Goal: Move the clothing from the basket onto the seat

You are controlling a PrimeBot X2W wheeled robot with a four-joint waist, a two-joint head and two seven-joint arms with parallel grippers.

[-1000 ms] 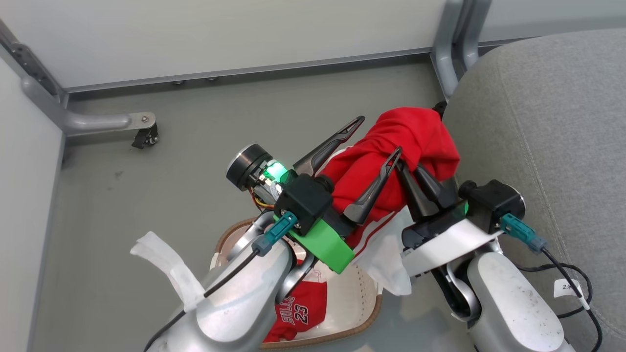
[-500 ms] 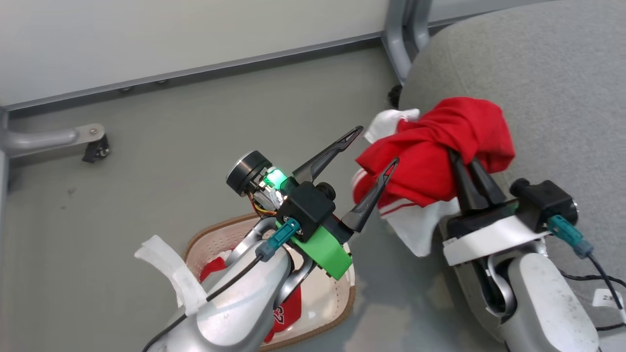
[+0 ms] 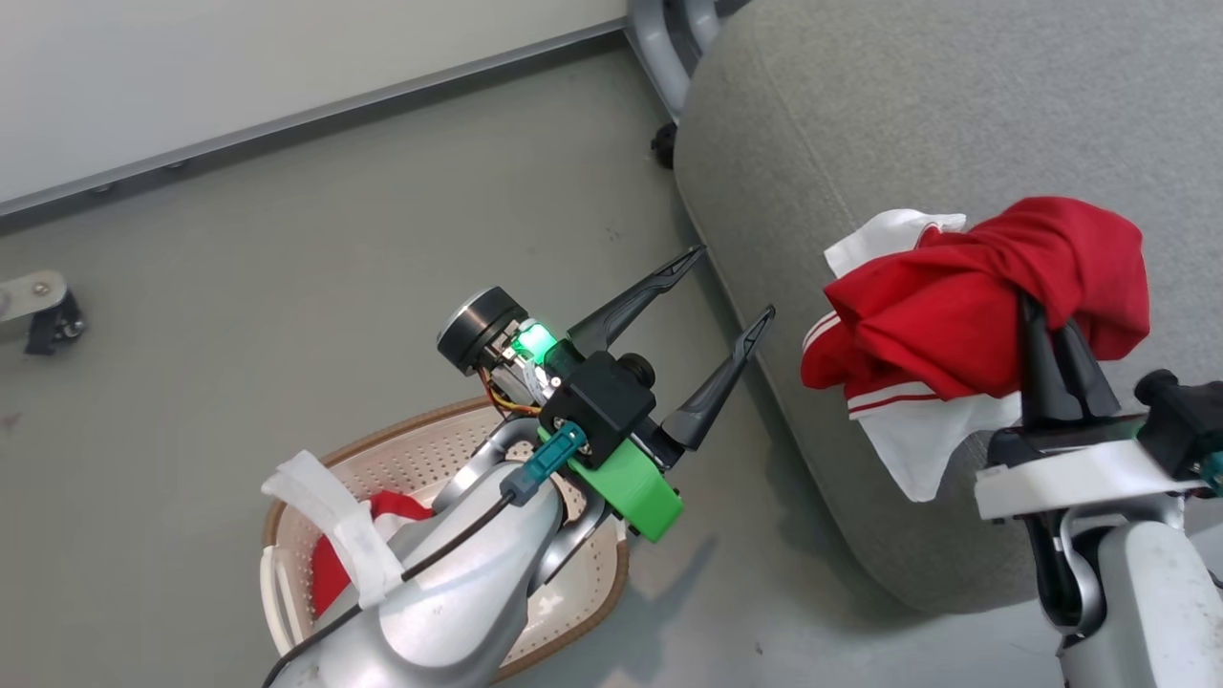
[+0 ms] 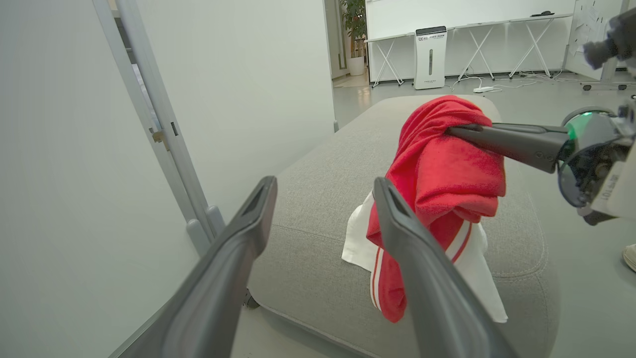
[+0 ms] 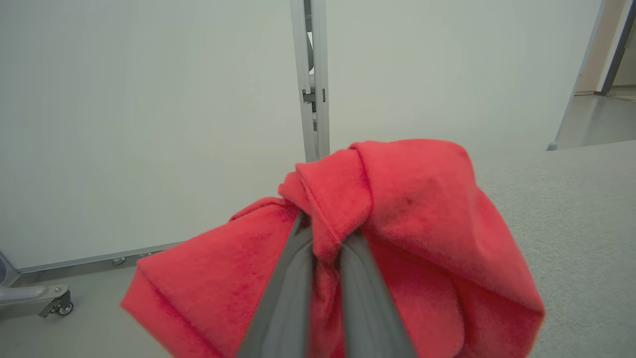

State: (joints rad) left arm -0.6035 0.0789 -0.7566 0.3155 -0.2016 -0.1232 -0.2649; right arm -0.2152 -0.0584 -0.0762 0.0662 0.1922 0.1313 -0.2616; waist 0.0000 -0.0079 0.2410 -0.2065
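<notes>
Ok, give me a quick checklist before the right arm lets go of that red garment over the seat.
1. Grip: right gripper shut on the red garment: ok.
2. Garment above the seat: ok.
3. Hanging white hem touching the seat: cannot tell.
4. Other arm: left gripper open, apart from the garment: ok.
5. Emptied basket: not ok, more red clothing lies inside.

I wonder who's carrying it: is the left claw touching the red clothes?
Apart. In the head view, grey seat shows between the open left gripper and the red clothing; the shut right gripper pinches it instead.
</notes>
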